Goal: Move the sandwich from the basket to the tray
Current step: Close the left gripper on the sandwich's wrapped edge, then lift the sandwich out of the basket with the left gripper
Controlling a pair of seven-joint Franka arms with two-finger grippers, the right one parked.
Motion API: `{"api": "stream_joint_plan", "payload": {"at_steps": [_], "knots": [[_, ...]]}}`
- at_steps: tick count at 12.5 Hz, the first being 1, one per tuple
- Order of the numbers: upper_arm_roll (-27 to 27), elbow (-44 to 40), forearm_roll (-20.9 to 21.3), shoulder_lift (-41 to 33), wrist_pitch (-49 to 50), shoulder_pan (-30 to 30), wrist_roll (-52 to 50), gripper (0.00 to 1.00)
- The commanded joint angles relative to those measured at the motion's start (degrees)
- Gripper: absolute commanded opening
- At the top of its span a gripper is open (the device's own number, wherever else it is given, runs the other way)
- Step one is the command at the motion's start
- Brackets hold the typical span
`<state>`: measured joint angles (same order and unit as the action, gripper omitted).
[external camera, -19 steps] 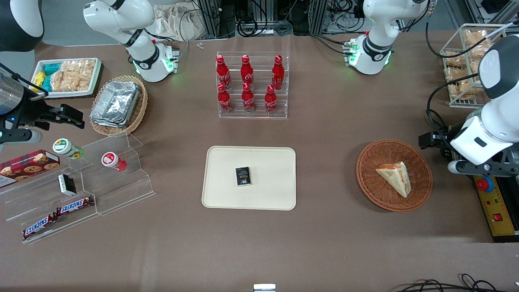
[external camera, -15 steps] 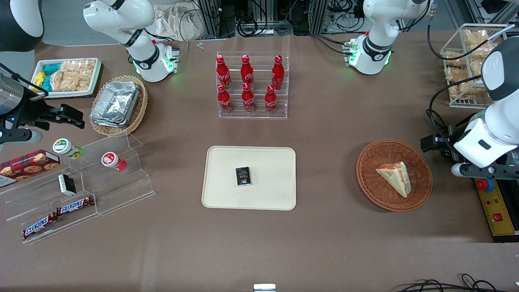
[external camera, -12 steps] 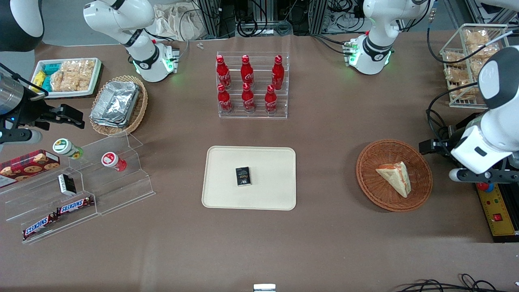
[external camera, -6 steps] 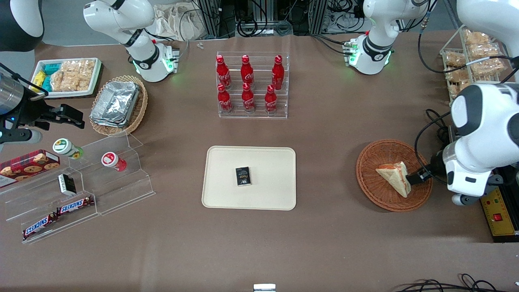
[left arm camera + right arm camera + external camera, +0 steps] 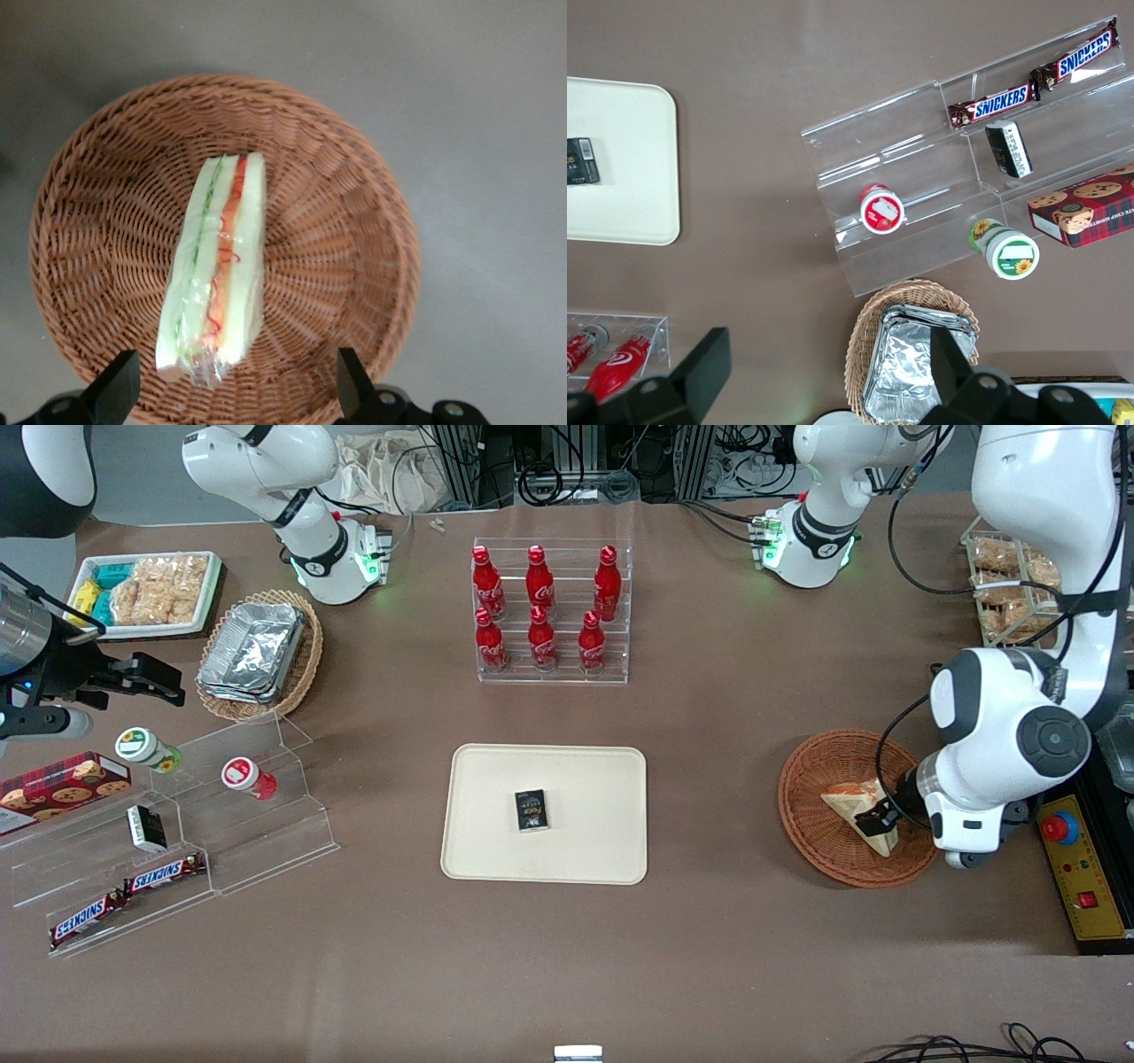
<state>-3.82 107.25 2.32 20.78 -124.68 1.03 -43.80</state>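
Observation:
The sandwich (image 5: 846,802) (image 5: 217,266), a cream wedge in clear wrap with a red and green filling edge, lies in the round reddish-brown basket (image 5: 824,850) (image 5: 354,221). My left gripper (image 5: 877,817) (image 5: 235,394) hangs open just over the basket. Its two dark fingertips (image 5: 120,390) stand wide apart on either side of the sandwich's broad end and touch nothing. The arm hides part of the sandwich in the front view. The cream tray (image 5: 585,779) (image 5: 620,159) lies flat mid-table, toward the parked arm's end from the basket.
A small black box (image 5: 532,810) lies on the tray. Farther from the front camera stands a rack of red bottles (image 5: 549,615). A wire basket of snacks (image 5: 1010,593) and a yellow control box (image 5: 1076,868) flank the working arm. An acrylic stand (image 5: 221,815) sits near the parked arm.
The left arm has swung in from the table's edge and come down over the basket, bringing the open gripper above the sandwich. The sandwich and tray have not moved.

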Motion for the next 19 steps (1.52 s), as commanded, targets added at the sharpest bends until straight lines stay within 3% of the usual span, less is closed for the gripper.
{"api": "stream_joint_plan", "payload": {"at_steps": [1, 8, 9, 10, 11, 12, 16, 19], "knots": [[0.5, 1.6, 0.1, 0.6, -1.4, 0.1, -0.8, 1.00], [1.2, 4.0, 0.1, 3.8, -6.4, 0.1, -1.0, 1.00], [1.3, 4.4, 0.1, 4.3, -7.9, 0.1, -1.0, 0.96], [1.3, 4.1, 0.1, 4.8, -8.1, 0.1, -2.1, 0.61], [1.3, 3.8, 0.1, 5.1, -8.2, 0.0, -3.5, 0.14], [1.2, 3.8, 0.1, 5.1, -8.3, 0.0, -4.0, 0.00], [1.1, 2.4, 0.2, 3.1, -6.8, -0.2, -3.7, 0.00], [0.7, -3.3, 0.2, 0.9, 2.4, -0.9, -3.4, 0.00]]}}
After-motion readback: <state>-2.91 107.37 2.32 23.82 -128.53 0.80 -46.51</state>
